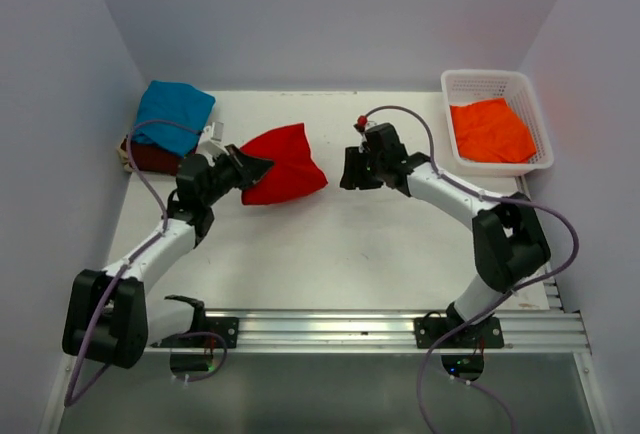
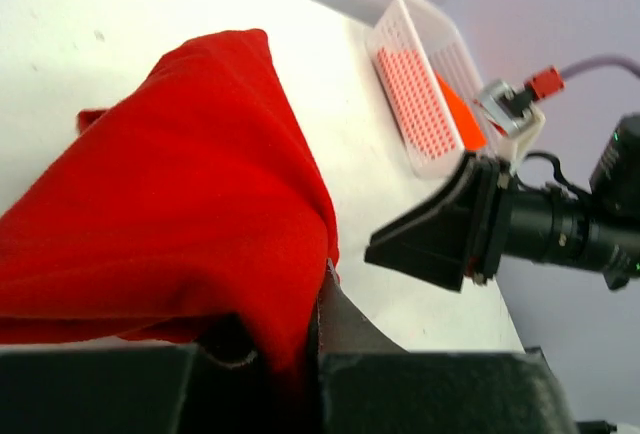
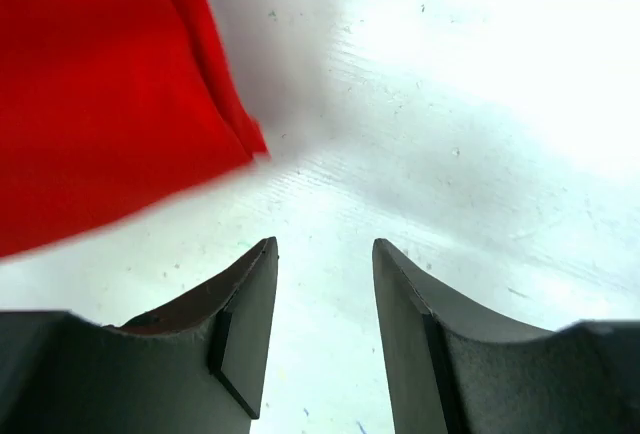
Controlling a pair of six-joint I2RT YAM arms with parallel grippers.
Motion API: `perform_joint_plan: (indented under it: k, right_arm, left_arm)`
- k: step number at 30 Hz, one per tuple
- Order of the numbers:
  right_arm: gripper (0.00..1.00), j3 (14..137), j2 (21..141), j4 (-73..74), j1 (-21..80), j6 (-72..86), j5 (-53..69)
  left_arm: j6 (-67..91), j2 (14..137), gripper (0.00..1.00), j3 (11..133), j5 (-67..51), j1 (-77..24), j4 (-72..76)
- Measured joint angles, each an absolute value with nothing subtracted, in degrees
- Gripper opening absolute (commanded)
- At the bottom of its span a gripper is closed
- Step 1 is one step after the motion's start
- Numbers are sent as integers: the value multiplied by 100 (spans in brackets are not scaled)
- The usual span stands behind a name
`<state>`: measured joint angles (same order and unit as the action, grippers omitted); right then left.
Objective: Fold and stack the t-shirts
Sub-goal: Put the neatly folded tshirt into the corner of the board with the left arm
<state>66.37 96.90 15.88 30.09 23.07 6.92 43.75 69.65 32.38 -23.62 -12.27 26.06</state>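
A folded bright red t-shirt [image 1: 285,166] hangs above the table at mid-left. My left gripper [image 1: 255,168] is shut on its left edge; the left wrist view shows the red cloth [image 2: 180,224] pinched between the jaws. My right gripper [image 1: 348,176] is open and empty just right of the shirt; the right wrist view shows the shirt's corner [image 3: 100,94] ahead of it. A folded teal blue t-shirt [image 1: 174,107] lies on a dark maroon t-shirt [image 1: 152,158] at the far left. An orange t-shirt [image 1: 490,131] lies in the basket.
A white lattice basket [image 1: 487,81] stands at the back right, also in the left wrist view [image 2: 420,104]. White walls enclose the table on three sides. A metal rail [image 1: 380,329] runs along the near edge.
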Motion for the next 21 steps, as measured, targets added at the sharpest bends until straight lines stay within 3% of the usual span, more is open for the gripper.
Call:
perform_joint_plan:
  k: [5,11,15,21]
  right_arm:
    - [47,6309,8973,1682,2993,2285,617]
    - [47,5605,8659,1872,2995,2281,548]
    - [46,5151,8643,1946,2995,2290,550]
    - [46,4764,8530,2047,2995,2324,550]
  left_arm:
    - [4300,6744,0,3614,-2383,-650,2357]
    - [4628,7024,0,3824,-2744,875,2510]
    - [4984,7470,0,4217,-2799,1739,2825]
    - [5472,8720,0,5673,-3035,2187,3527]
